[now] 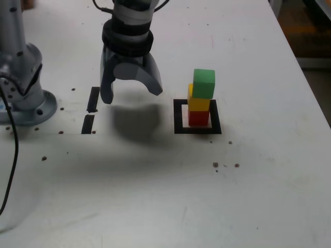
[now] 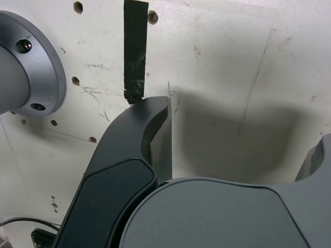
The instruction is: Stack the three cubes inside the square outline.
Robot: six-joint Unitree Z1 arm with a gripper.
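Observation:
The three cubes stand as one stack inside the square outline (image 1: 179,116) of black tape. The red cube (image 1: 198,118) is at the bottom, the yellow cube (image 1: 198,104) rests on it, and the green cube (image 1: 204,83) sits on top, shifted a little toward the exterior view's right. My gripper (image 1: 131,94) hangs above the table to the exterior view's left of the stack, well apart from it. Its jaws are spread wide with nothing between them. In the wrist view the gripper (image 2: 243,124) shows only bare table and its own shadow between the fingers (image 2: 139,134); the cubes are out of that view.
Two short black tape strips (image 1: 93,99) (image 1: 88,124) lie below the gripper's left finger; one strip (image 2: 135,49) shows in the wrist view. The arm's grey base (image 1: 26,98) (image 2: 31,67) stands at the exterior view's left, with a black cable (image 1: 13,155) trailing forward. The table edge runs down the right.

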